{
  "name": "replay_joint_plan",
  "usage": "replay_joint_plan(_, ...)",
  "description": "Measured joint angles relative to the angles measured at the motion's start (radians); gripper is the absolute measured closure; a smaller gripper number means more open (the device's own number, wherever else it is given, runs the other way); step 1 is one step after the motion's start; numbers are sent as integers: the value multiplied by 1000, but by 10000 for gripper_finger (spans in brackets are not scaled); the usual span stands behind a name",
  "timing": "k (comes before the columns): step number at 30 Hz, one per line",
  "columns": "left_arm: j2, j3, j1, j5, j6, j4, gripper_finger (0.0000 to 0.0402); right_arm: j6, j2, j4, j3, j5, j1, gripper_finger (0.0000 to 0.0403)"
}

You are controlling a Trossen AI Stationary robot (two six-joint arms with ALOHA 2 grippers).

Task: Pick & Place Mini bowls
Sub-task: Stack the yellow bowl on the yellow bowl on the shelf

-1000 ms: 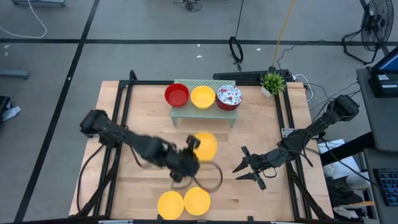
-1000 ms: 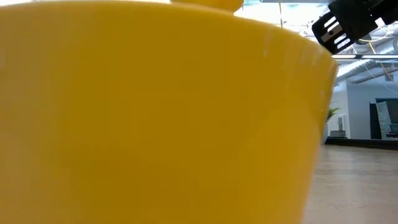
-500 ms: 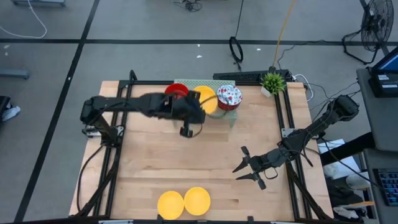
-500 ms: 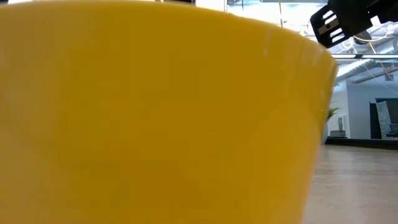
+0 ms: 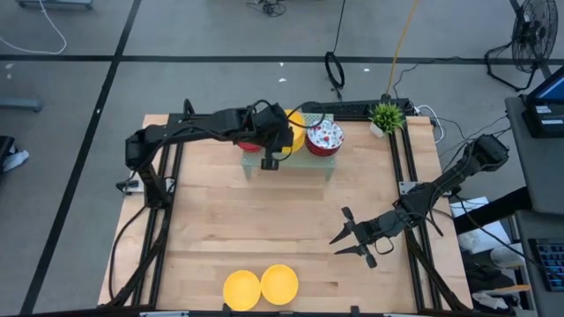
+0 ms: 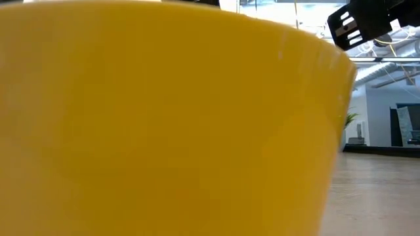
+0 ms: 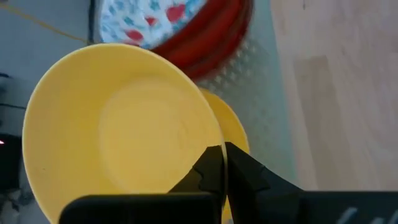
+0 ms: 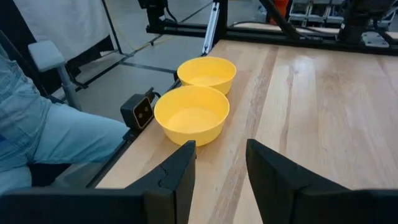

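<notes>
One plain yellow round shallow bowl [image 7: 124,130] nipped by its rim, held over the rack.

The left gripper [image 5: 270,151] pinches that rim between closed fingers [image 7: 211,168], just above another yellow bowl [image 7: 233,127] on the pale green mesh rack [image 5: 295,161], probably to stack by colour beside the floral-speckled white bowl [image 5: 324,134]. The right gripper [image 5: 352,236] waits, fingers spread, well apart from two yellow bowls [image 5: 260,286] at the table's near edge.

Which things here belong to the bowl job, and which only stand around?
Job:
- small round yellow bowl in left gripper
- two yellow bowls near table edge
- speckled white bowl
- pale green mesh rack

Around:
- small green potted plant
- right gripper, waiting open
</notes>
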Motion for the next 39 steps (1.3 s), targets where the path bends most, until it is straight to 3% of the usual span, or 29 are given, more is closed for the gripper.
replay_joint_plan(14, 39, -2, 6, -3, -66, 19, 348, -5, 0, -10, 0, 0, 0, 271)
replay_joint_plan(25, -11, -1, -54, -64, -109, 16, 261, -6, 0, -24, 0, -1, 0, 271)
replay_joint_plan(32, -83, -1, -209, 34, -239, 20, 239, -7, 0, 9, 0, -1, 0, 271)
replay_joint_plan(39, -131, -1, -478, 123, -319, 52, 257, -117, 0, 123, 0, 1, 0, 271)
